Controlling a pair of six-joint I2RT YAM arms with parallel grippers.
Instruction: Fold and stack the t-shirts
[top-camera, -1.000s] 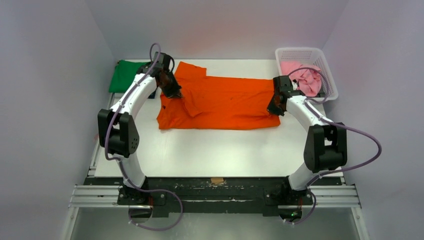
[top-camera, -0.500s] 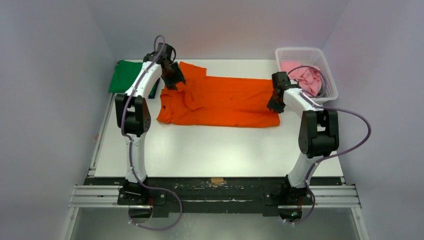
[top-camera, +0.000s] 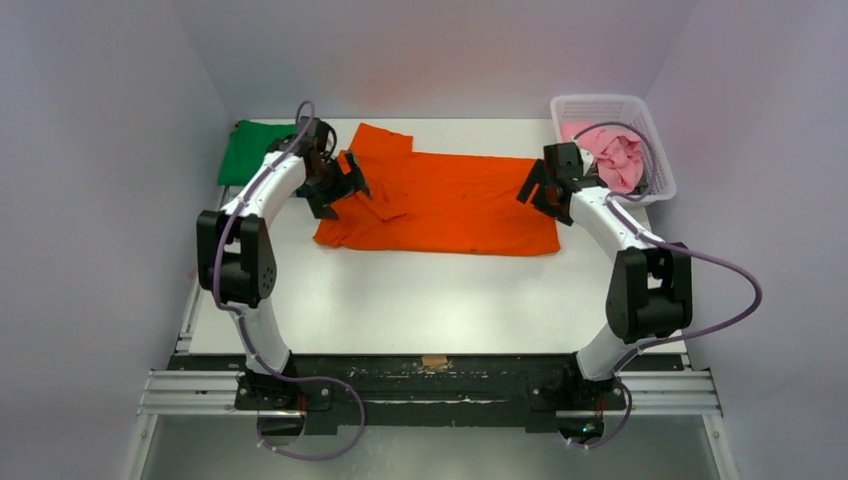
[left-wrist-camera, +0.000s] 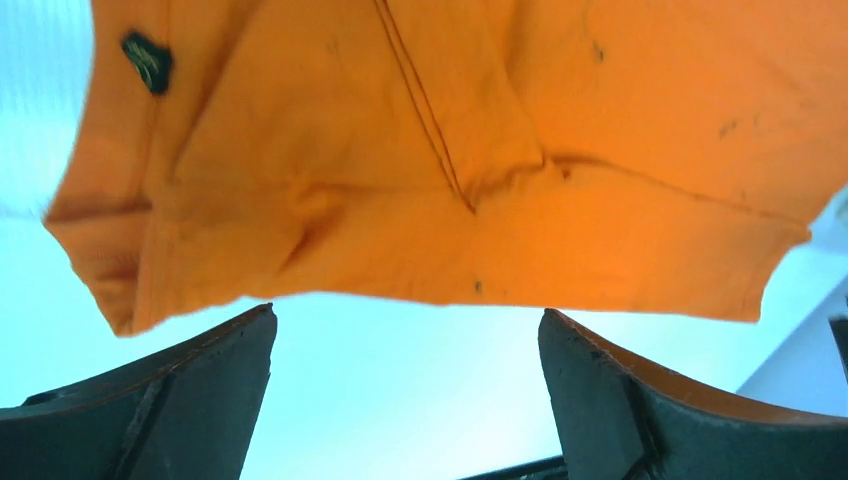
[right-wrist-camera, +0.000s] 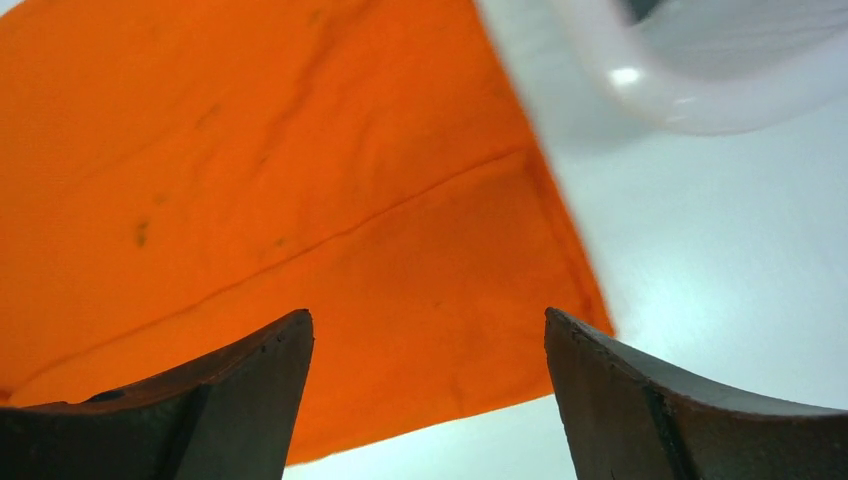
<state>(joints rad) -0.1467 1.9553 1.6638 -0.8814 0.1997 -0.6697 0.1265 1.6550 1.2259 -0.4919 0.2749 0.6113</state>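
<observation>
Left gripper (left-wrist-camera: 405, 318) and right gripper (right-wrist-camera: 428, 318) both gape empty, orange t-shirt (top-camera: 450, 205) flat just beyond their tips; it seems doubled but unclear, so pinch whole edges and lift both ends level.

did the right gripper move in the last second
Yes. Against the white basket, the right gripper shifted toward the table's far edge and opened.

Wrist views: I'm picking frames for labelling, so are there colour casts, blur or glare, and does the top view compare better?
Left wrist: the table reads cyan and the orange t-shirt looks washed out. Right wrist: the basket rim is blurred with a small glare spot. Top external: even light, sharp, faint orange glow on the back wall.
</observation>
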